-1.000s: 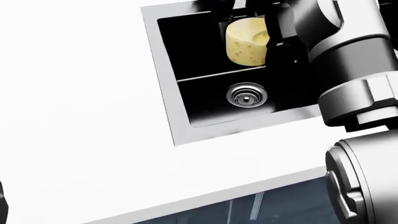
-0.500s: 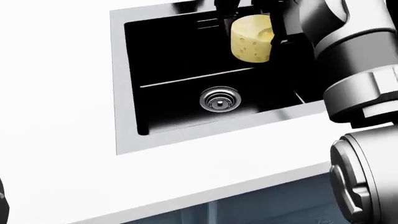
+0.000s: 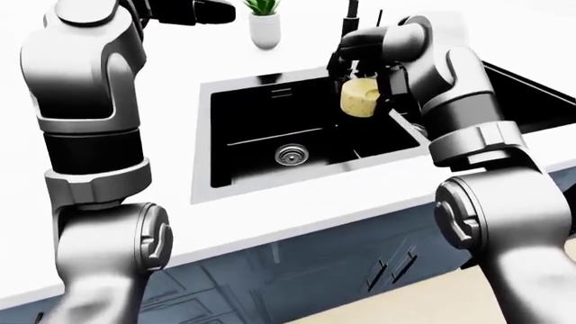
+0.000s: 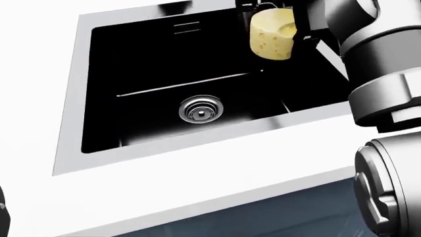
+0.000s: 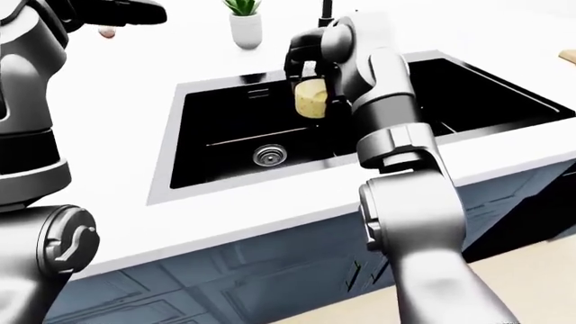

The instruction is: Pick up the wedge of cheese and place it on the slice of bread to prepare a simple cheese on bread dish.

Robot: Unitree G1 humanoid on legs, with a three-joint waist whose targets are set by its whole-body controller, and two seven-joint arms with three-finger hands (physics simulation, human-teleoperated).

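Cheese wedge in my right hand, carried above the sink

My right hand (image 4: 280,15) is clamped on the cheese wedge (image 4: 271,34), hanging it over the black sink (image 4: 72,79) clear of the basin so I can carry it off; my left hand (image 3: 202,10) is raised at top left, its fingers unclear. The bread isn't in view, and I read no labels or writing

No readable text, labels, brands or numbers on anything shown
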